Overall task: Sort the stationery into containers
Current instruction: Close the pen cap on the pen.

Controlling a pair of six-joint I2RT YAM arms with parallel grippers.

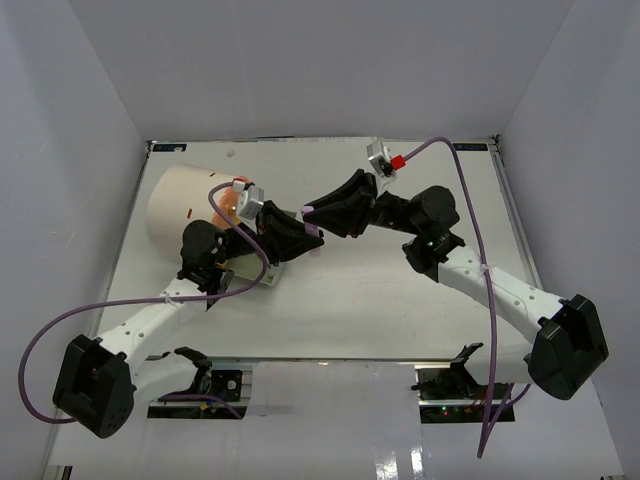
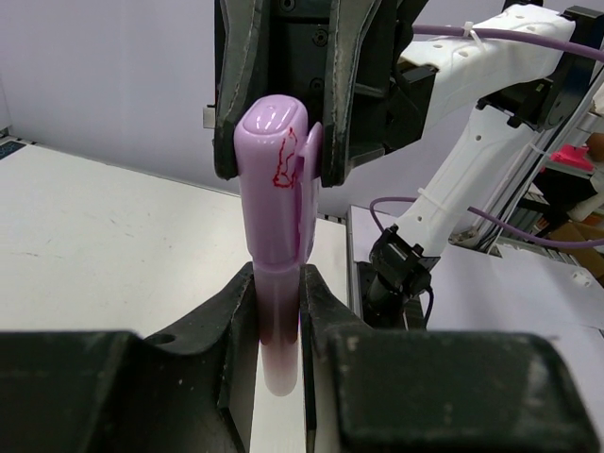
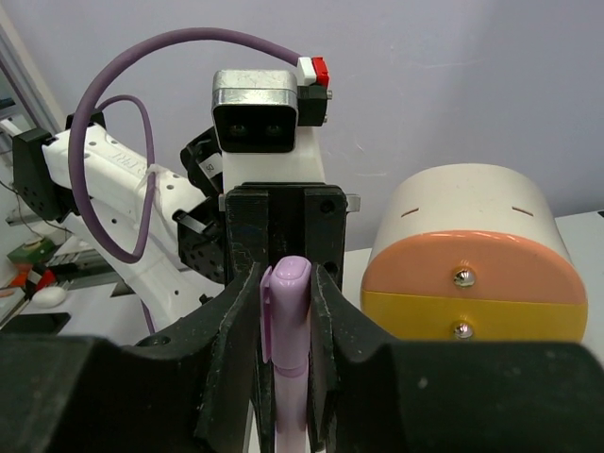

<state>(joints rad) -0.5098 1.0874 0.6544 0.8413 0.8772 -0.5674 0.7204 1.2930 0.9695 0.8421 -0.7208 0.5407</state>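
Pinching with left pincer the purple pen, right pincer clamped on cap; midair, 3 o'clock of container. Risks uncapping or drop if tugged, release mistimed.

Lilac pen with red scribble, cream container with orange and yellow face

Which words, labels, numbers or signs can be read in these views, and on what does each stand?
None can be read.
The lilac pen bears only a red scribble on its cap, no letters.
The cream container shows short dashes and silver knobs, no lettering.
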